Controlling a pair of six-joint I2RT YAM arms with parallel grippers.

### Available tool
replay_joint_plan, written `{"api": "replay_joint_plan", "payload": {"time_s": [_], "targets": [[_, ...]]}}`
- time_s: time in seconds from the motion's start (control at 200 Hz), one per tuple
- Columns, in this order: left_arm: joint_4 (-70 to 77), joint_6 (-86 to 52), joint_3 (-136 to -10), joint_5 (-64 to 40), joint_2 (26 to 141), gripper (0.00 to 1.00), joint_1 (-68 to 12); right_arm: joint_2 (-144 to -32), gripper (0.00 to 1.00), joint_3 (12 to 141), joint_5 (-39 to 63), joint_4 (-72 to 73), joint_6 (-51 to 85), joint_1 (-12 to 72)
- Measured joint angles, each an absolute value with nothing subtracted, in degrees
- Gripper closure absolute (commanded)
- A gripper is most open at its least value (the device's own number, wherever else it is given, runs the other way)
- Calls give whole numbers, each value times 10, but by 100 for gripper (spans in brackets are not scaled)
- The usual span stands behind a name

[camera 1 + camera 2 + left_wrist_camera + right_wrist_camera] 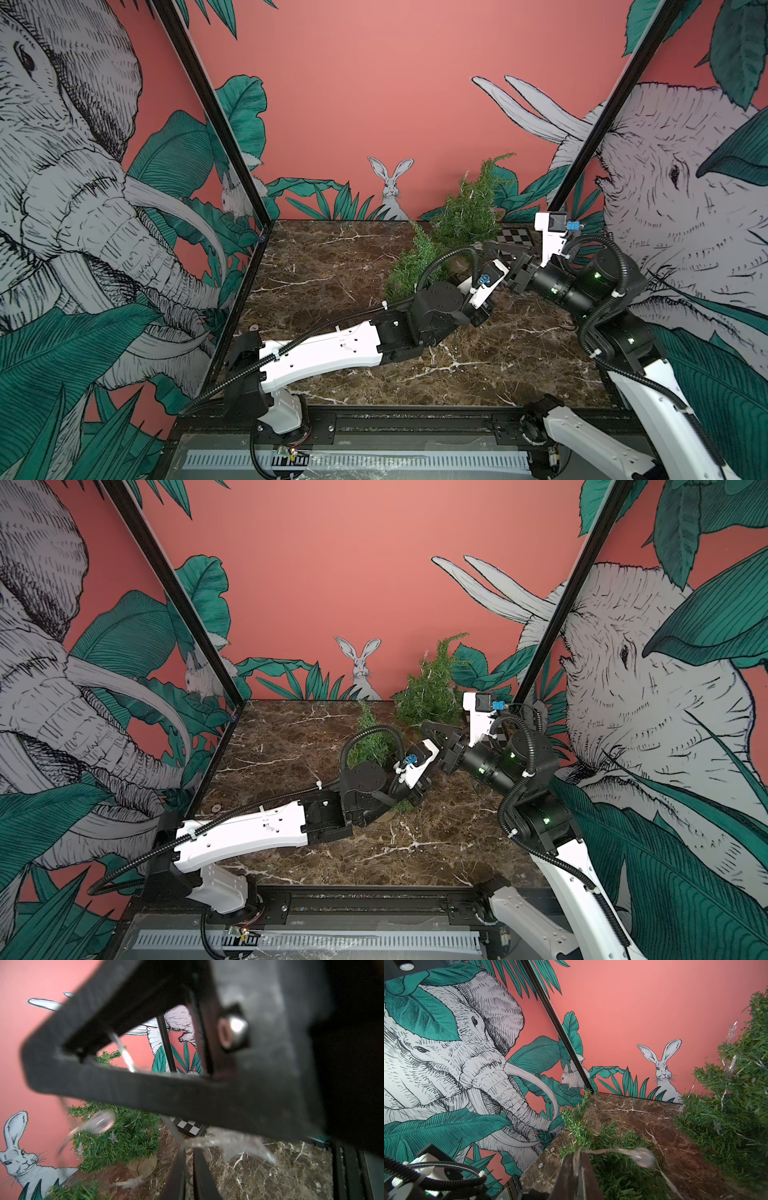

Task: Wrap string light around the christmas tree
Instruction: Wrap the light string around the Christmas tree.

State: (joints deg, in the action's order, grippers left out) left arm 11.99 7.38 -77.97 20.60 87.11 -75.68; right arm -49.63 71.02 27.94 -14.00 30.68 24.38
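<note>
The green christmas tree (473, 203) stands at the back right of the marble table in both top views, on a wooden stump base (143, 1165). Strands of the clear string light (731, 1066) with small stars hang on it. My right gripper (579, 1157) is shut on the string light's wire, and a bulb (643, 1157) dangles just past its tips. In a top view its fingers (484, 247) reach left in front of the tree. My left gripper (188, 1149) sits right beside the right one, its jaws pinched on the wire next to a star bulb (228, 1142).
A second, smaller green tree (415, 266) stands left of and nearer than the first, directly behind the left arm's wrist. A black-and-white checkerboard (514, 239) lies at the back right. Painted walls enclose the marble table (332, 270) on three sides.
</note>
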Motion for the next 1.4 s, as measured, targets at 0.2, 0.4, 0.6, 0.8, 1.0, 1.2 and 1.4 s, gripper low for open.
{"api": "replay_joint_plan", "payload": {"time_s": [0.2,0.4,0.6,0.8,1.0,1.2,1.4], "targets": [[105,39,-756,191,853,94,-756,-513,85,712,278,-129,307,244],[97,5,-731,172,800,100,-756,-523,85,712,279,-102,315,244],[95,-25,-705,170,757,100,-756,-524,71,701,252,-100,305,244],[75,-32,-686,178,741,100,-756,-460,50,624,122,-141,266,244],[53,-19,-685,206,714,100,-756,-394,41,535,-14,-181,237,244],[45,-12,-674,242,668,100,-756,-430,40,441,-55,-167,240,235],[38,-11,-669,264,655,100,-756,-544,38,345,10,-66,253,197]]}}
